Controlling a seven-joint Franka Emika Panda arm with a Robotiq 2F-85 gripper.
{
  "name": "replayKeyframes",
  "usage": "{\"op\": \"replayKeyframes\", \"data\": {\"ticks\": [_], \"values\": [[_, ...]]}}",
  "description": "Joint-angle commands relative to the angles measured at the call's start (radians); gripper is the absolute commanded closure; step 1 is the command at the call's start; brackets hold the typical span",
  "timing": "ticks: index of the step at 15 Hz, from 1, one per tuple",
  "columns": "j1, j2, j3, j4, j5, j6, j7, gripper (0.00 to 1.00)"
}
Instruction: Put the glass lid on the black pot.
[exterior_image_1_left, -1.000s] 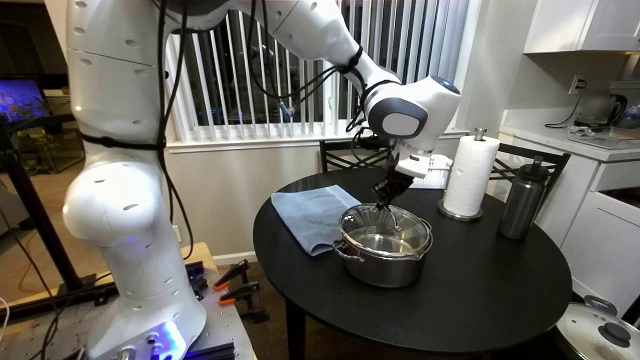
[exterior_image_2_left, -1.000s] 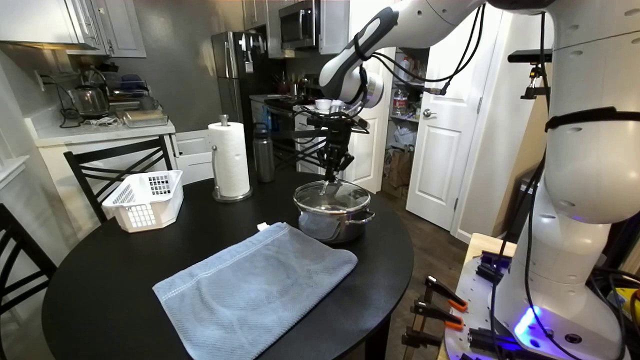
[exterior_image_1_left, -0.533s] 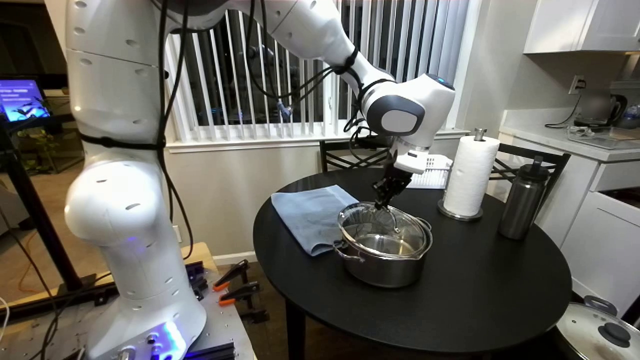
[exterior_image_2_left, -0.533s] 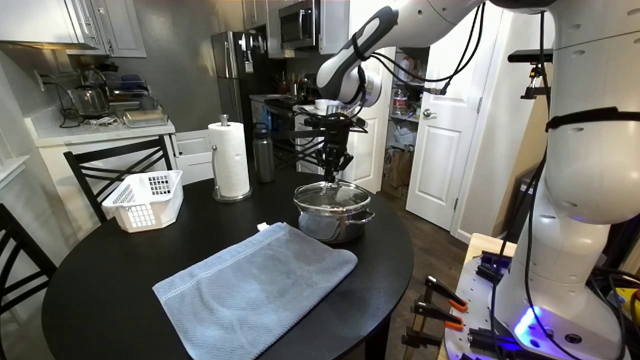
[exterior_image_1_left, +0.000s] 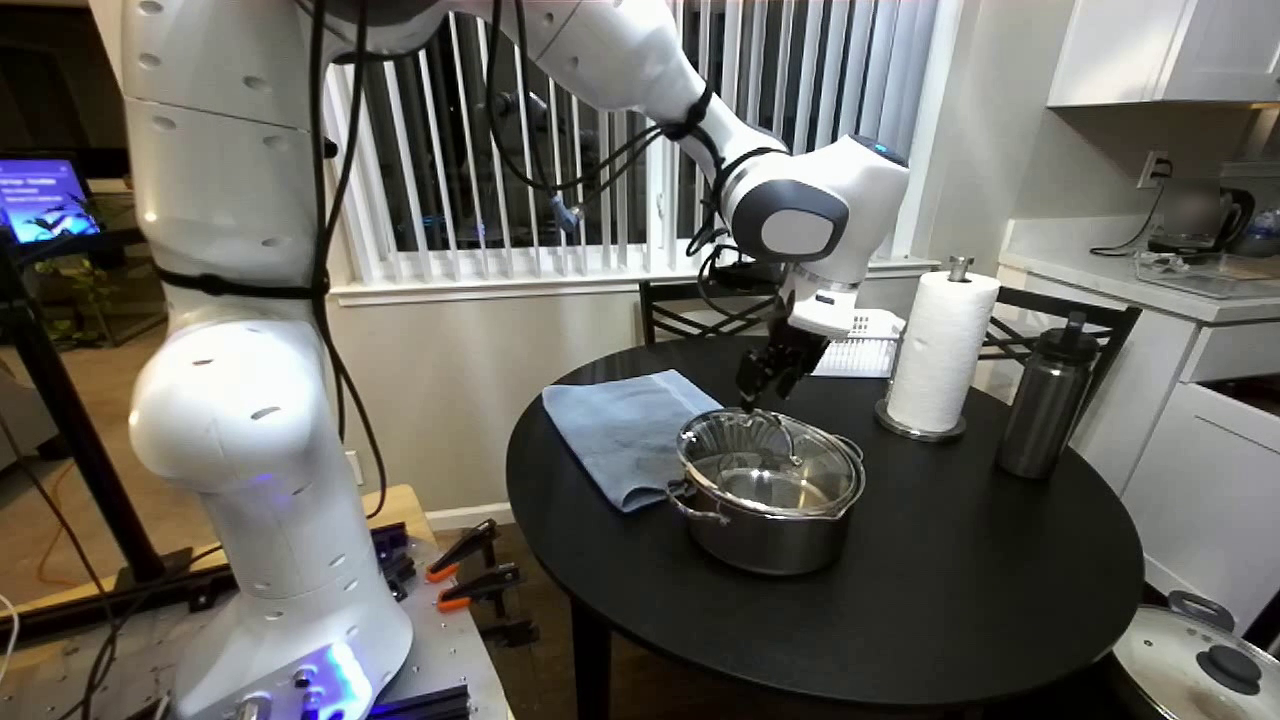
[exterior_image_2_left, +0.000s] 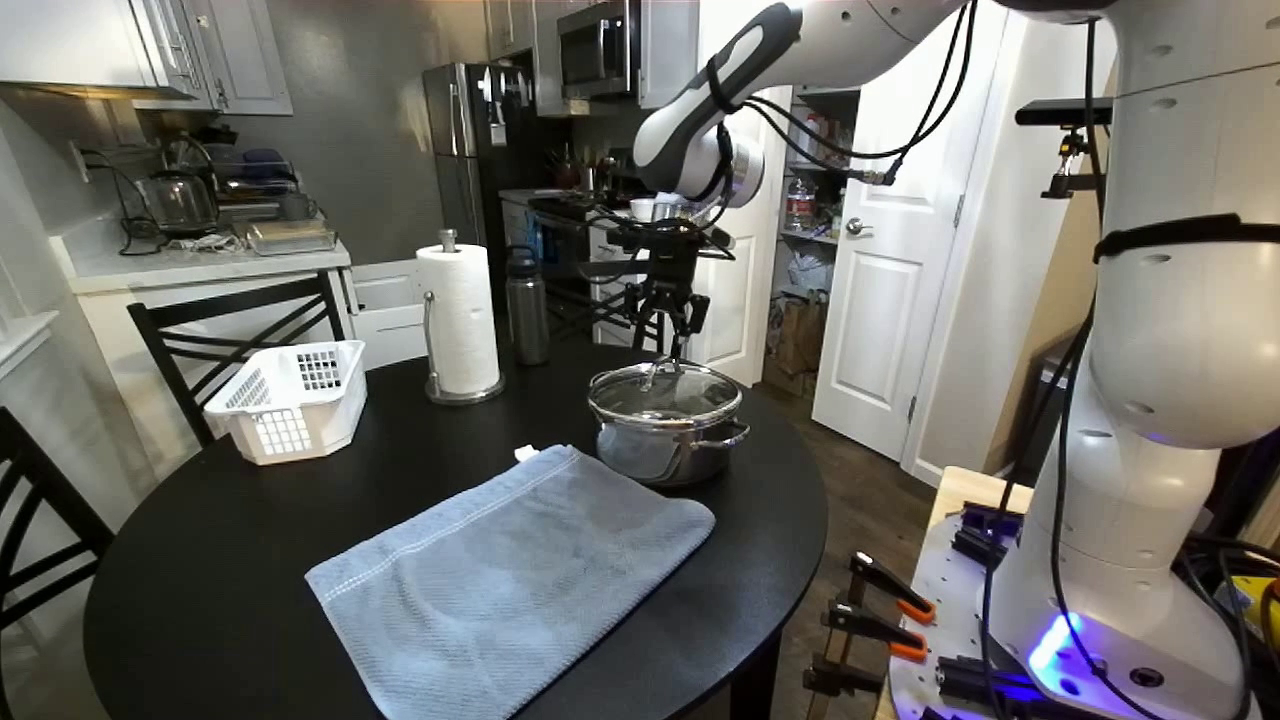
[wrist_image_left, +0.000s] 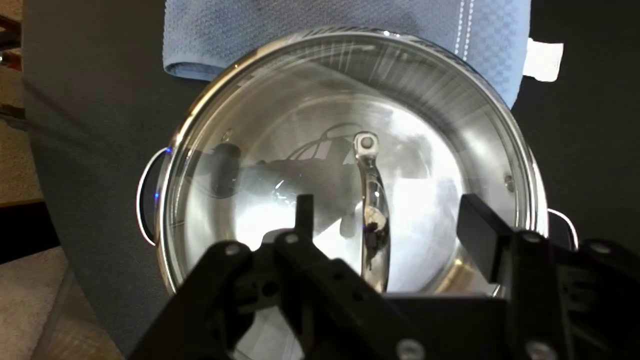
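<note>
Lid (exterior_image_1_left: 770, 470) on the pot (exterior_image_1_left: 770, 548), fingers (wrist_image_left: 479, 230) spread apart

In the wrist view, the lid's handle (wrist_image_left: 376, 200) shows between the fingers of the gripper (wrist_image_left: 390, 217), a gap on each side of it: they are released.

In an exterior view, the lid covers the pot, with the gripper just above; a towel (exterior_image_1_left: 625, 435) lies just beside the pot, a paper roll (exterior_image_1_left: 940, 355) apart from it.

In an exterior view, a basket (exterior_image_2_left: 325, 425) stands well apart from the pot.

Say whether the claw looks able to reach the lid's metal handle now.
Probably yes: the claw is open above the glass lid, its fingers showing either side of the handle in the wrist view, nothing visibly blocking.
</note>
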Motion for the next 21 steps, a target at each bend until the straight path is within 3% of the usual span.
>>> {"op": "replayKeyframes", "data": {"ticks": [1,9,10,11,21], "values": [[-0.002,-0.011,0.005,-0.010,-0.004,0.013,0.023,0.01],[-0.001,0.046,-0.001,0.014,-0.022,0.008,0.064,0.00],[-0.001,0.049,-0.002,0.013,-0.022,0.009,0.067,0.25],[-0.001,0.051,-0.002,0.012,-0.023,0.009,0.070,0.26],[0.002,0.019,-0.015,-0.025,-0.043,0.035,0.093,0.93]]}}
